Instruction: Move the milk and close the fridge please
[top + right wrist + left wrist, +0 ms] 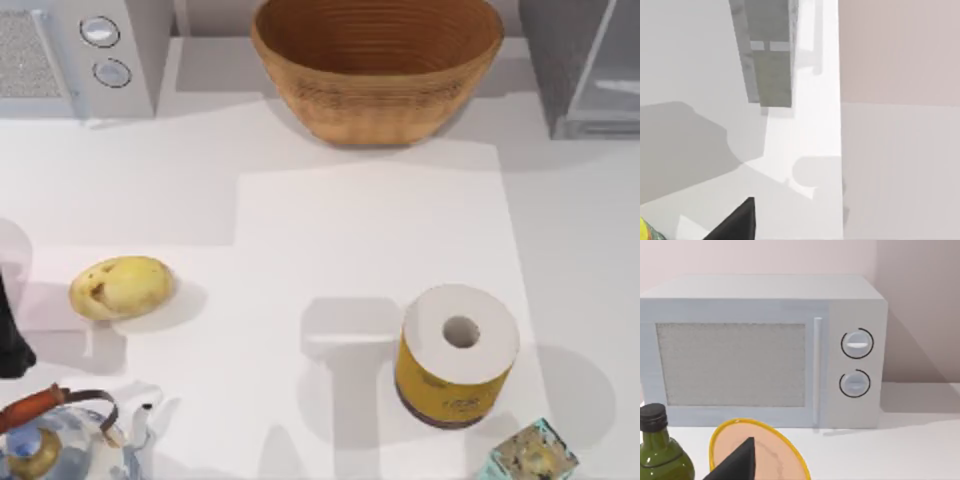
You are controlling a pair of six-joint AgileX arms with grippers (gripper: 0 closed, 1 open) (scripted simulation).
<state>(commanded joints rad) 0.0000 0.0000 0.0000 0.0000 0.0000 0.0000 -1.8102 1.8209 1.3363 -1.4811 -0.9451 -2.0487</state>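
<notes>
Top view: fridge (590,70) sits back-right with its door ajar; milk location unclear. I can't tell either gripper's opening. Risk: right arm clipping the paper roll (457,365) while reaching.

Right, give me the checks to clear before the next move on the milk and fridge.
1. Fridge located, table's back right: ok.
2. Fridge door shut: cannot tell.
3. Milk's position known: cannot tell.
4. Paper roll upright, apart from the teal-edged box: ok.
5. Left end effector pointed at the fridge: not ok, it faces the microwave.
</notes>
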